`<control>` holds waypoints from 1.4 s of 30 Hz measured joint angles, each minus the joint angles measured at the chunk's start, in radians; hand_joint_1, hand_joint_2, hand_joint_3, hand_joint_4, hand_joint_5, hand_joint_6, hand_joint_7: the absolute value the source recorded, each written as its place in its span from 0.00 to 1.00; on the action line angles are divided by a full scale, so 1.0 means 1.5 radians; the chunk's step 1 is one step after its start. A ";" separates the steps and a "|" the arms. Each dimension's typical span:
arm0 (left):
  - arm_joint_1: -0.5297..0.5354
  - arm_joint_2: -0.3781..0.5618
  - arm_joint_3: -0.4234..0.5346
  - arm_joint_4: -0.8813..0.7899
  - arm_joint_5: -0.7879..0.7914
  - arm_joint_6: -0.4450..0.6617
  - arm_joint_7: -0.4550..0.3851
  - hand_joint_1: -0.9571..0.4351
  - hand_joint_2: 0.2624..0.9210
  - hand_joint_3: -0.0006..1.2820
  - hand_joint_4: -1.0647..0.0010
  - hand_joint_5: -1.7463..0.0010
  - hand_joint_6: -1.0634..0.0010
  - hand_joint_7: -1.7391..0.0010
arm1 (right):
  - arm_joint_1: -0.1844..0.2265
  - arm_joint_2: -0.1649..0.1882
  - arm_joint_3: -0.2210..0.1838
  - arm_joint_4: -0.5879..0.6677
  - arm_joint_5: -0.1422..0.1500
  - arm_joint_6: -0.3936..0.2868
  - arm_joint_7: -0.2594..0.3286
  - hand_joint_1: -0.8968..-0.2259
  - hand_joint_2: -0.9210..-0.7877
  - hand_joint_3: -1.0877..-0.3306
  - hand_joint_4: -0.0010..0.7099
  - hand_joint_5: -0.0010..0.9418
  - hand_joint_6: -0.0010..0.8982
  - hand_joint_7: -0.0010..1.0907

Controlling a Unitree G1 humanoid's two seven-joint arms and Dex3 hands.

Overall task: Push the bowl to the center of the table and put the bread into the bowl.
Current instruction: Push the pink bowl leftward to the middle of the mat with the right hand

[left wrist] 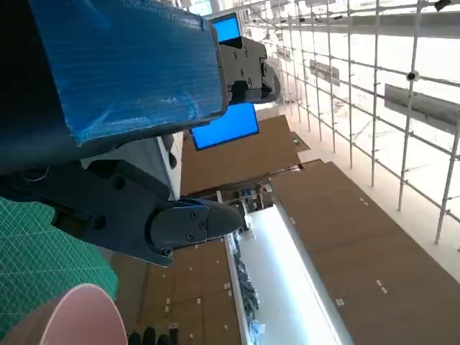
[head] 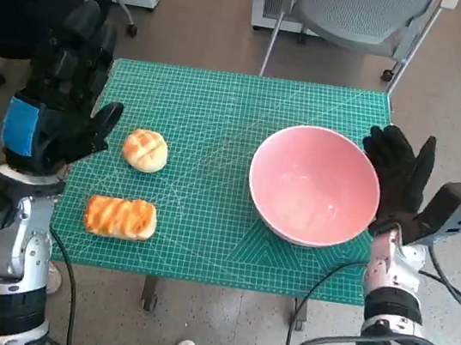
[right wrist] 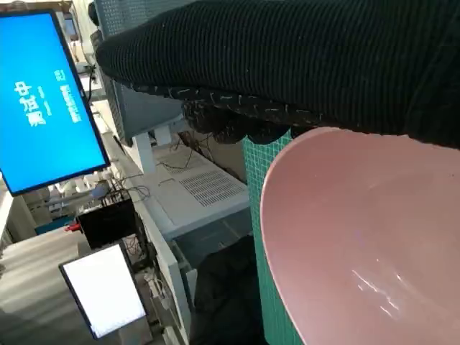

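Two pieces of bread lie on the green gridded mat [head: 218,136] covering the tabletop, both in the left half of the head view: a round scored bun [head: 145,150] and, just below it in the frame, a longer glazed loaf [head: 120,217]; they sit near each other but apart. Pink bowl [head: 314,185] stands upright and empty in the right half of the frame, near the mat's right edge, well apart from both breads. Right robot hand [head: 399,170], gloved, is flat and spread, fingers pointing toward the top of the frame, alongside the bowl's right rim, holding nothing; contact cannot be told, though the right wrist view puts the glove [right wrist: 302,65] very close over the bowl rim [right wrist: 269,215]. Left robot hand [head: 63,104] is at the left edge of the mat, fingers apart, empty, raised beside the bun without touching it. Chair legs [head: 271,44] show past the tabletop at upper centre.
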 measured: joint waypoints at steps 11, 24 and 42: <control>0.006 0.000 0.001 -0.006 0.000 0.001 0.004 0.38 1.00 0.27 0.93 0.98 1.00 0.75 | -0.011 0.020 0.003 0.000 -0.009 0.000 0.000 0.30 0.00 0.21 0.53 0.00 0.47 0.03; 0.024 0.001 0.012 -0.010 0.001 0.001 0.006 0.37 1.00 0.25 0.92 0.98 1.00 0.75 | -0.030 0.052 0.006 0.000 -0.022 -0.002 -0.004 0.31 0.00 0.21 0.52 0.01 0.48 0.03; 0.053 0.001 0.026 -0.032 0.006 -0.001 0.021 0.37 1.00 0.23 0.91 0.98 1.00 0.77 | -0.056 0.082 0.024 0.002 -0.034 0.003 -0.008 0.30 0.00 0.22 0.54 0.01 0.49 0.03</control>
